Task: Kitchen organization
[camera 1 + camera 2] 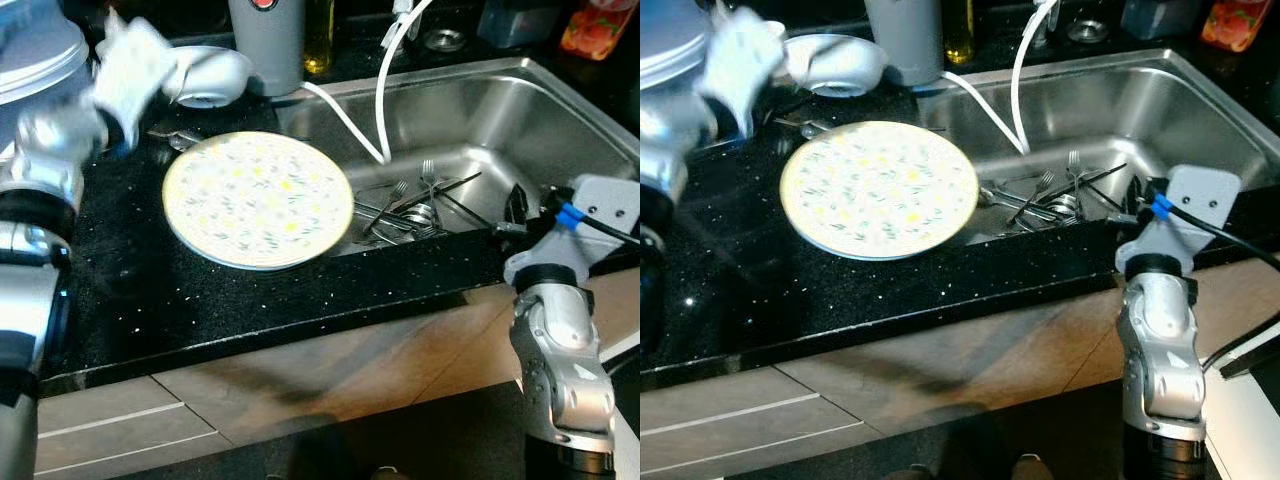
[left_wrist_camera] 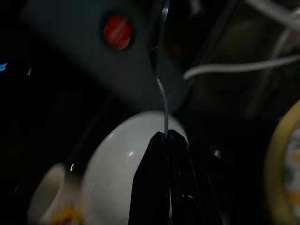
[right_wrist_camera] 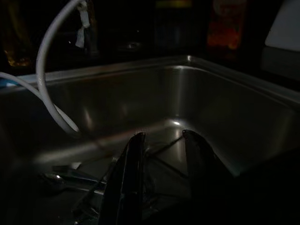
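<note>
Right claw (image 3: 161,154) hangs at the near rim of the stainless steel sink (image 1: 560,110), its two black fingers spread apart with nothing between them, pointing in over the basin. Below those fingers, a heap of forks and dark utensils (image 1: 415,205) lies on the sink floor, dim and hard to sort out piece by piece. A white hose (image 1: 380,80) loops down into the sink from behind it.

Left claw (image 2: 165,154) is up at the far left of the black speckled desk (image 1: 250,290), blurred in the head views; in its wrist view the fingers are pressed together, and a thin bright sliver rises from the tips, too fine to identify. Just past them sits a white rounded ceramic vessel (image 1: 210,72), partly cut off, with a grey cylindrical container with a red button (image 1: 265,40) behind it.

Left of the sink, a round floral-patterned plate (image 1: 258,200) lies flat on the desk, its edge overhanging the basin.
</note>
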{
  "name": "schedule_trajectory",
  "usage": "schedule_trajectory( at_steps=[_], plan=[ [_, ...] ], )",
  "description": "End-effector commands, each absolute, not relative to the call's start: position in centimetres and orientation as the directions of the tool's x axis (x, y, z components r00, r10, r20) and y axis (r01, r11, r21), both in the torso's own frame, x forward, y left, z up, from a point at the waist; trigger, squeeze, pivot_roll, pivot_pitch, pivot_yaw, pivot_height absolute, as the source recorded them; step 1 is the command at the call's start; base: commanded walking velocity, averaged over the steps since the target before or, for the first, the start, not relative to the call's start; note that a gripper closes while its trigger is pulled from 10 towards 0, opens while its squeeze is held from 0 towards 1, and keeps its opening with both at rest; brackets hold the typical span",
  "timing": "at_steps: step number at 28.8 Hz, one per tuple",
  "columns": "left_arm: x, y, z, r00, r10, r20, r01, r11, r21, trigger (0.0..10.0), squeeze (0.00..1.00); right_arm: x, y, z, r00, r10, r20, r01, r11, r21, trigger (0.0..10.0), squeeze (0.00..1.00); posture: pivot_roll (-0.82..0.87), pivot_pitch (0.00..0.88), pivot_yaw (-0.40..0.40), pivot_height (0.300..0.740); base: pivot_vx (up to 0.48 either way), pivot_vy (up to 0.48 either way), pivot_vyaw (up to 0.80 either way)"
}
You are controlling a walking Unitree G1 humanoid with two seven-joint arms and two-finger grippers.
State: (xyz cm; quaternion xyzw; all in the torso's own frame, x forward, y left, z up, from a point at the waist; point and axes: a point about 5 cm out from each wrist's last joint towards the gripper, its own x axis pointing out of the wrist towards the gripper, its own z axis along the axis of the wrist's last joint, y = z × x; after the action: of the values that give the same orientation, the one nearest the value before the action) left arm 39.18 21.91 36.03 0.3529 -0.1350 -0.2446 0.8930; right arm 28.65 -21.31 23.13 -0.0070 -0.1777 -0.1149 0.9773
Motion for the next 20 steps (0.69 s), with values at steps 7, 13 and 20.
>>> schedule_trajectory(
  at_steps=[7,13,20],
  plan=[
    [38.5,15.1,37.2,0.648,-0.734,0.205,0.472,0.597,0.648,10.0,0.0,29.3,-21.7,23.8,0.896,-0.223,0.384,0.231,0.973,0.027,10.0,0.0,-0.06,0.075,0.043,0.74,0.0,0.0,0.0],
    [39.7,6.7,35.6,0.599,-0.715,0.359,0.627,0.699,0.345,10.0,0.0,29.4,-22.2,24.2,0.883,-0.241,0.403,0.252,0.967,0.026,10.0,0.0,-0.11,0.035,0.068,0.74,0.0,0.0,0.0],
    [37.7,-5.1,31.0,0.635,-0.701,0.325,0.771,0.549,-0.322,10.0,0.87,29.1,-22.4,24.5,0.87,-0.253,0.424,0.269,0.963,0.023,10.0,0.0,-0.15,0.01,0.089,0.74,0.0,0.0,0.0]
  ],
)
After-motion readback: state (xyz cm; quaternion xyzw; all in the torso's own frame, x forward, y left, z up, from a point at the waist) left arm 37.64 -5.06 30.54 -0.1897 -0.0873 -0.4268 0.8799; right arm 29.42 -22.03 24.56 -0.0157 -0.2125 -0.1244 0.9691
